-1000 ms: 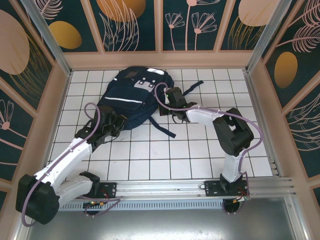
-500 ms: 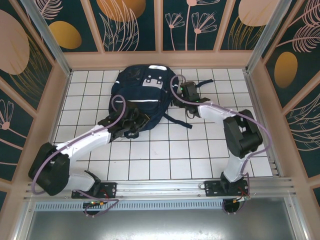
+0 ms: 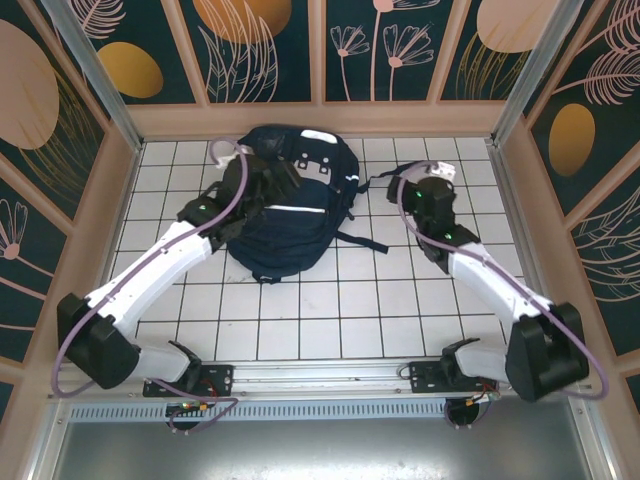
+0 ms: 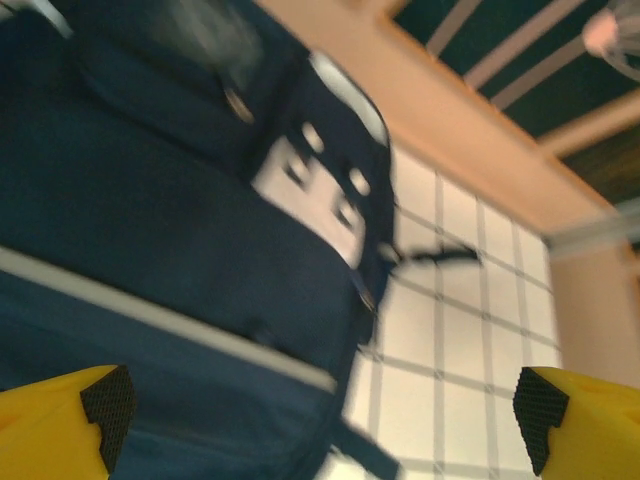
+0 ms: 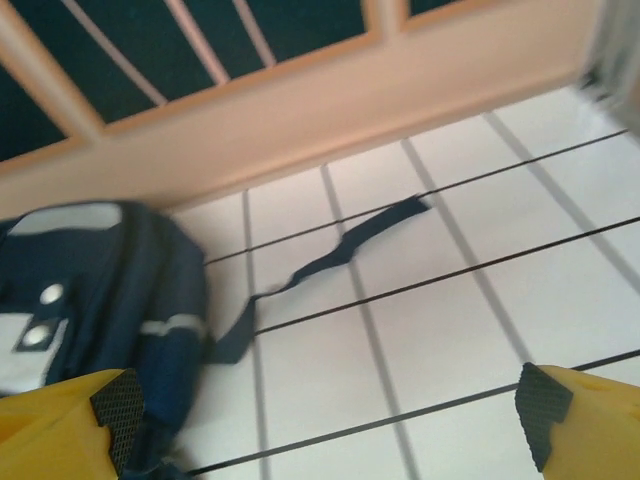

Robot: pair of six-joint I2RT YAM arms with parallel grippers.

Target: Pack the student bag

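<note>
The student bag, a navy-blue backpack with white stripes and grey patches, lies flat on the white tiled floor near the back wall. My left gripper hovers over its upper left part. In the left wrist view this gripper is open, with the bag beneath and nothing between its yellow fingers. My right gripper stands to the right of the bag, apart from it. It is open over bare tiles, with the bag to its left and a loose dark strap ahead.
Wooden walls fence the tiled floor on three sides. A metal rail carrying the arm bases runs along the near edge. Another strap trails from the bag's right side. Bare tiles spread in front of and right of the bag.
Both grippers went from shut to open and let go of the bag. The bag turned and slid a little right. The left arm rose to its upper left; the right arm swung away rightward.
</note>
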